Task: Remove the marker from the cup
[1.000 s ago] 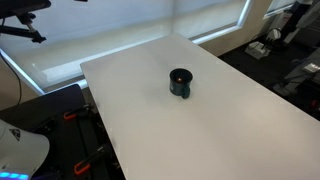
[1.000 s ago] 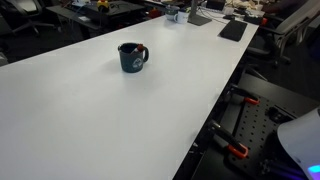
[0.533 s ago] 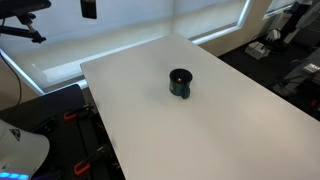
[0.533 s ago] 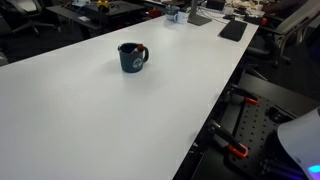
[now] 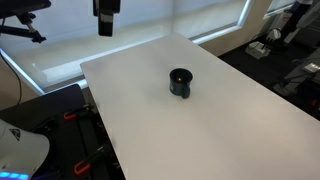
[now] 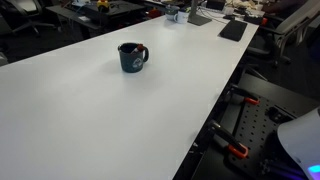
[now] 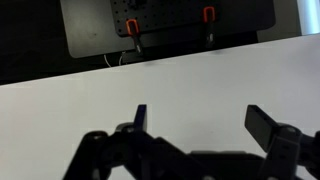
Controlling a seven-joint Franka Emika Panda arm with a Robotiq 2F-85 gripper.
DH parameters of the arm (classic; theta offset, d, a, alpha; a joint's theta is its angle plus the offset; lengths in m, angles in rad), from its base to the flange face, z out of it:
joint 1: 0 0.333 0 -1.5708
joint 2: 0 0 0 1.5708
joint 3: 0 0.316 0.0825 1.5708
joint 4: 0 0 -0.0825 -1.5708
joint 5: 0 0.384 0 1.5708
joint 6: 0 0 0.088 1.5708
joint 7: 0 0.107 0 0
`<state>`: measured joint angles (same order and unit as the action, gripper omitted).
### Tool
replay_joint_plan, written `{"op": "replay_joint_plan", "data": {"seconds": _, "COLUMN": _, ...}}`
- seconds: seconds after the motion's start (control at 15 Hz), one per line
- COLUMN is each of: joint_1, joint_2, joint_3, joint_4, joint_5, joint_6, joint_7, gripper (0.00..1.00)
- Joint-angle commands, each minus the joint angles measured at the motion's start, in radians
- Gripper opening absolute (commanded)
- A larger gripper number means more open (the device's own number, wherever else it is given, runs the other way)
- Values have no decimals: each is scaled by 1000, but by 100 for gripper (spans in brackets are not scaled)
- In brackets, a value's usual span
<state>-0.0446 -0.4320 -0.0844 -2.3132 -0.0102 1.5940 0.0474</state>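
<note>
The gripper (image 5: 106,22) hangs at the 11 o'clock edge of an exterior view, pointing down. In the wrist view its fingers (image 7: 263,123) stand wide apart, holding nothing.

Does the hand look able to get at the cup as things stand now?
Probably yes. The hand hangs open, high and well aside of the cup, which stands alone on the white table with its mouth uncovered; nothing seems to lie between them.

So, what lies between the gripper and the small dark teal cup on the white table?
Only bare white table top. In an exterior view the black gripper hangs high up, apart from the dark teal cup, with nothing between them.
</note>
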Motion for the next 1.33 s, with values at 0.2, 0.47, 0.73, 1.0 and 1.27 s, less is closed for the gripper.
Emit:
{"op": "replay_joint_plan", "data": {"seconds": 0.2, "joint_1": -28, "joint_2": 6, "joint_3": -13, "joint_4": 2, "joint_5": -15, "joint_6": 31, "joint_7": -31, "gripper": 100}}
{"op": "replay_joint_plan", "data": {"seconds": 0.47, "joint_1": -34, "joint_2": 43, "joint_3": -55, "joint_4": 48, "joint_5": -95, "joint_6": 126, "joint_7": -210, "gripper": 100}}
{"op": "replay_joint_plan", "data": {"seconds": 0.73, "joint_1": -31, "joint_2": 39, "joint_3": -68, "joint_4": 49, "joint_5": -93, "joint_6": 166, "joint_7": -304, "gripper": 100}}
{"op": "replay_joint_plan", "data": {"seconds": 1.0, "joint_1": -24, "joint_2": 77, "joint_3": -72, "joint_4": 85, "joint_5": -93, "joint_6": 180, "joint_7": -369, "gripper": 100}}
{"op": "replay_joint_plan", "data": {"seconds": 1.27, "joint_1": -23, "joint_2": 79, "joint_3": -72, "joint_4": 86, "joint_5": -93, "joint_6": 181, "joint_7": -374, "gripper": 100}}
